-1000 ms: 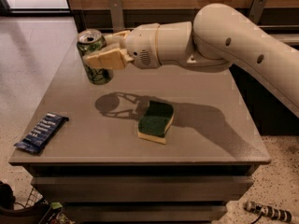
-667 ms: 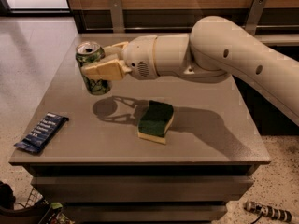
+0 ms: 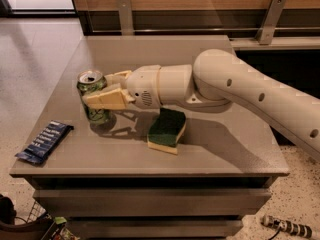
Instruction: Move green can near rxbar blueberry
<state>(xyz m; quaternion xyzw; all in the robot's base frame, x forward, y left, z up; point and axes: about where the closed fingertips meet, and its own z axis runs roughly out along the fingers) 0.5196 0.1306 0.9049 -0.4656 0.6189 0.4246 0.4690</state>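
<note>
I'm bringing the tool (image 3: 96, 89) down and toward the near-left of the bench (image 3: 150, 54), with the green can (image 3: 90, 83) clamped in it and travelling along. The can is dropping from well above the surface to just over it; I can't tell whether the base is touching. Its shadow is closing in from off to one side to right under the can. The gap to the rxbar blueberry (image 3: 45, 141) is shrinking, but they're apart for now. The forearm is swinging lower too, with the wrist now crossing the far edge of the sponge (image 3: 167, 131).
</note>
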